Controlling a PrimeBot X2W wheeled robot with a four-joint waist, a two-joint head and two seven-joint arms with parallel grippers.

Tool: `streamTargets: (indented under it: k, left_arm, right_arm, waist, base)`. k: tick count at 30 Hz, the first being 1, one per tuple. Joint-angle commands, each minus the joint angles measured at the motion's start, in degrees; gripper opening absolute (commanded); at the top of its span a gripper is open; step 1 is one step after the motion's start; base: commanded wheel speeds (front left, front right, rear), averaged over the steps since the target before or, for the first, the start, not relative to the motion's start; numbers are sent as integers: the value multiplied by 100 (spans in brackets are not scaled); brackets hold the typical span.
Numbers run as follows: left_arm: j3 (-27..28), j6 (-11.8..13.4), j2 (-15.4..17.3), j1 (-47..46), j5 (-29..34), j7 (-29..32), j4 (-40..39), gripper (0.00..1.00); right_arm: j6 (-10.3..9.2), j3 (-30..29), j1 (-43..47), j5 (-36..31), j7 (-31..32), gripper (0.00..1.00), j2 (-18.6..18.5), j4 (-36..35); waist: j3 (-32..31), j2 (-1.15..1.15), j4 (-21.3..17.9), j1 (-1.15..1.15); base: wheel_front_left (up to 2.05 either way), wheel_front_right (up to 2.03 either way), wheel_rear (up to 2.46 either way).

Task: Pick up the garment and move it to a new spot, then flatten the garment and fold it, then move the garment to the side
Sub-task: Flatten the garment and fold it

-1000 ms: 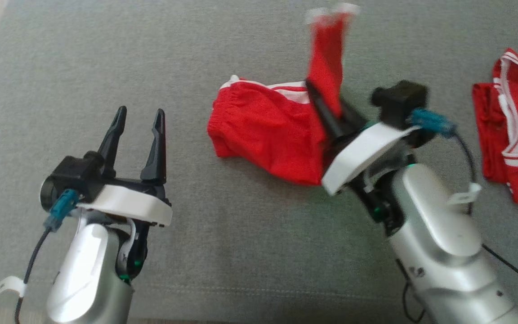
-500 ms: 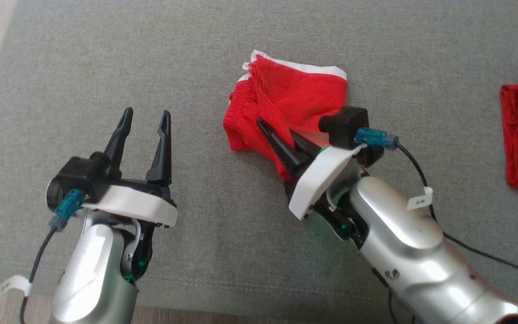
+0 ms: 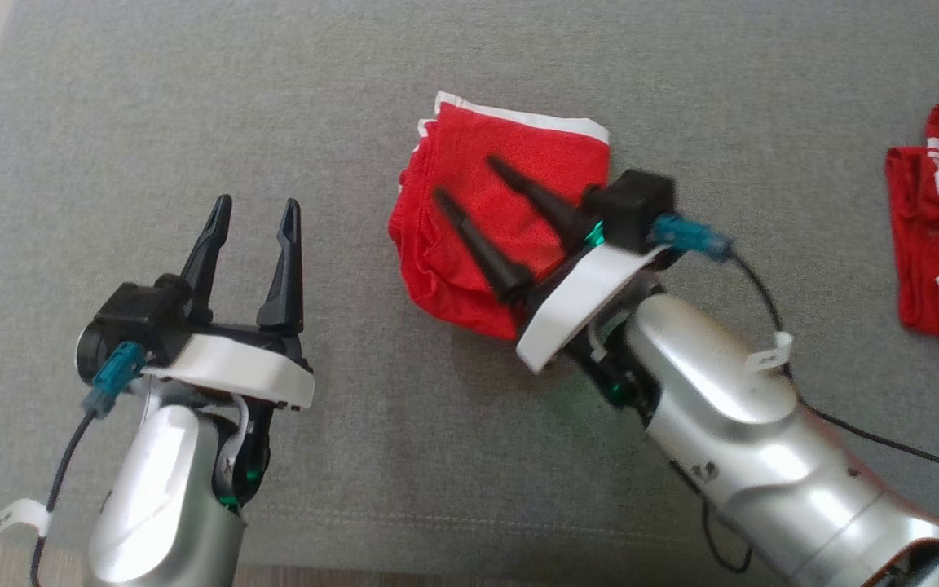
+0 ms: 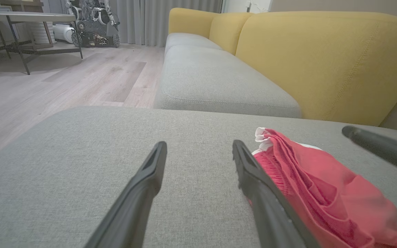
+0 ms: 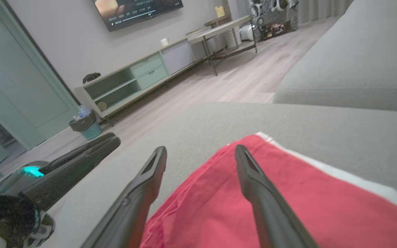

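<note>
Both left fingers [image 3: 284, 269] and right fingers [image 3: 473, 244] spread; garment [image 3: 551, 147] beneath right; cable tag [image 3: 769, 352] illegible.

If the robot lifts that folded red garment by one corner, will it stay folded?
Probably not: the red garment lies in soft, rumpled layers, so it would likely droop open. It looks thin, so probably light. On the woven grey cushion, a push would likely bunch it.

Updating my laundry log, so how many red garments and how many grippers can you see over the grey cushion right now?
Red garments: 2, folded garment, other garment
Grippers: 2, left gripper, right gripper
Total: 4
</note>
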Motion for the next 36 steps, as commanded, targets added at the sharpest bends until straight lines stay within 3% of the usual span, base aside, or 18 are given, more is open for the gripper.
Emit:
streamTargets:
  k: [1,8,17,26,36]
  left_arm:
    - [218,5,124,-156,43,-33,-191,100]
    - [304,58,252,-35,123,-33,-263,100]
    - [407,164,508,210,214,-24,-435,100]
    - [371,258,639,613,256,147,-719,100]
    - [306,336,734,1128,242,335,-974,100]
  right_arm:
    - [-5,-143,-91,-137,-107,100,123,-175]
    - [-5,-1782,406,-1130,-246,100,-20,-354]
    - [-5,-3725,1787,-2203,378,100,-246,-1687]
    - [-5,-4206,2713,-2516,968,100,-68,-2743]
    - [-5,-4408,3600,-2676,1228,100,39,-3386]
  waist:
    - [-24,0,-45,0]
    - [-158,0,-249,0]
    - [-381,0,-451,0]
    - [-734,0,-555,0]
    - [-1179,0,-613,0]
  base:
    - [0,0,0]
    - [0,0,0]
    - [0,0,0]
    - [0,0,0]
    - [0,0,0]
